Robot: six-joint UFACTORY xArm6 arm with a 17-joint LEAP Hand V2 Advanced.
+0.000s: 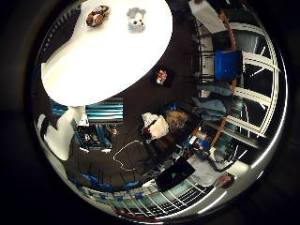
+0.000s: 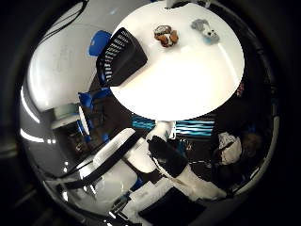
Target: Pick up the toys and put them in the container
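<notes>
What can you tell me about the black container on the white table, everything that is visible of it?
The black container is a basket with slatted or mesh-like walls, plastic as it looks, open at the top. It stands at the rim of the round white table, apart from the brown toy and the grey toy, which lie on the tabletop. Nothing visible touches it but the table. Its inside looks dark; whether anything lies in it cannot be told.

1. Worktop (image 2: 188,89) glaring bright white, its surface detail washing out.
2. Surrounding room staying dim and shadowed.
3. Light streaks bending along both views' curved rims.
4. Black borders ringing each view.
</notes>
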